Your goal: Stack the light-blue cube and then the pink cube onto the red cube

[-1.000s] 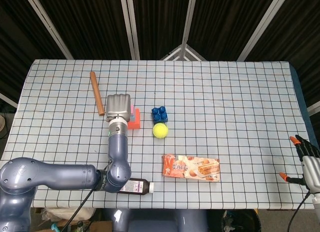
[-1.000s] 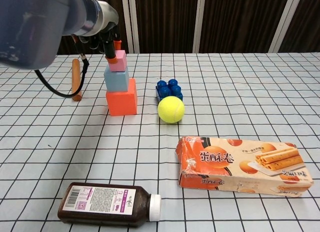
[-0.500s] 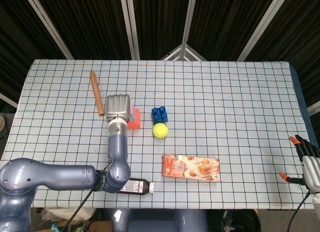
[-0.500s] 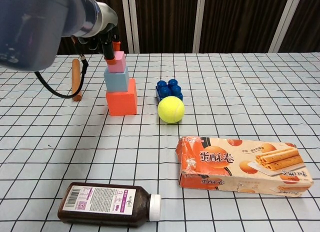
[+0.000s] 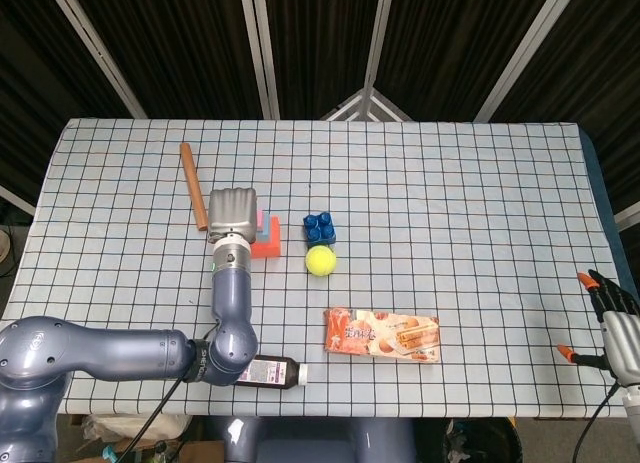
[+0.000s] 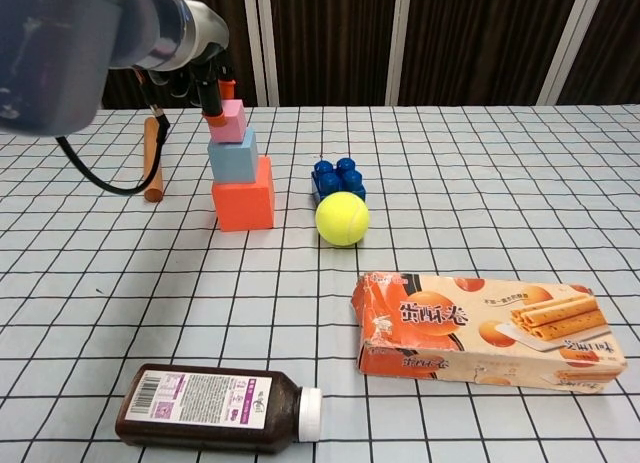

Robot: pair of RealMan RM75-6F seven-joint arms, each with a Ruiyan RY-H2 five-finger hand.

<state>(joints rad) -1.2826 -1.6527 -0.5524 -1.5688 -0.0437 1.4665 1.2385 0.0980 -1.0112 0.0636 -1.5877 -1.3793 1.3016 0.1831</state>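
The red cube (image 6: 243, 195) stands on the checked cloth with the light-blue cube (image 6: 233, 157) on top of it. The pink cube (image 6: 227, 121) sits on the light-blue one, shifted a little to the left and about flush with that side. My left hand (image 6: 190, 53) hovers over the stack, its orange fingertips (image 6: 213, 110) pinching the pink cube. From the head view the left hand (image 5: 233, 213) hides most of the stack; only edges of the cubes show. My right hand (image 5: 612, 328) hovers at the table's near right corner, fingers apart, holding nothing.
A wooden stick (image 6: 152, 158) lies left of the stack. A dark-blue studded brick (image 6: 337, 175) and a tennis ball (image 6: 342, 219) sit just right of it. A snack box (image 6: 485, 330) and a brown bottle (image 6: 215, 407) lie near the front edge.
The left hand has shifted slightly to the left, and the pink cube moved left with it on the light-blue cube. The right hand has stayed still.
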